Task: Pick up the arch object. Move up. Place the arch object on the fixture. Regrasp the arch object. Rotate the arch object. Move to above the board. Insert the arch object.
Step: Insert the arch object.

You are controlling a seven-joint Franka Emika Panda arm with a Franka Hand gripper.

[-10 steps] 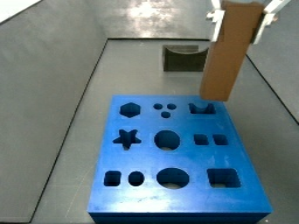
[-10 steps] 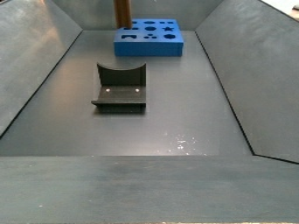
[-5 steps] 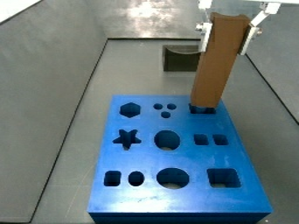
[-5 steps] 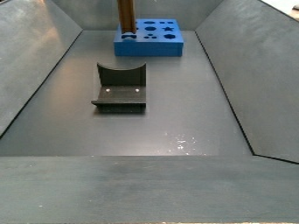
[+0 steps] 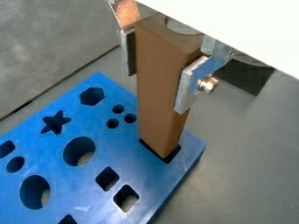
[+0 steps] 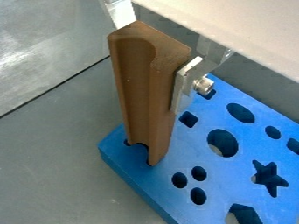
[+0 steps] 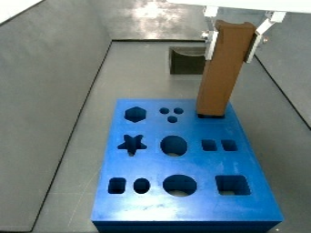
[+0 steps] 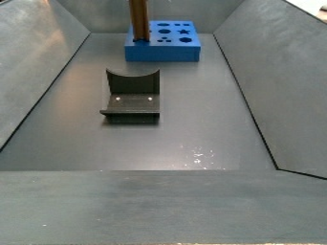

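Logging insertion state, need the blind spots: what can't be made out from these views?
- Exact height of the arch object over the board: its lower end shows just above the cut-out in both wrist views.
- Tool body: cut off by the frame edge in a side view; only finger plates show.
- In a side view, the tool is out of frame; board holes too small to tell apart.
- Fixture: partly hidden behind the arch object.

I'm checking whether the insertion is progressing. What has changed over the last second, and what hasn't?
The gripper has moved the arch object slightly sideways over the board and down, so that its lower end is now just above the arch-shaped hole at the board's corner. The block has stayed upright and clamped between the fingers. The board and the fixture have not moved.
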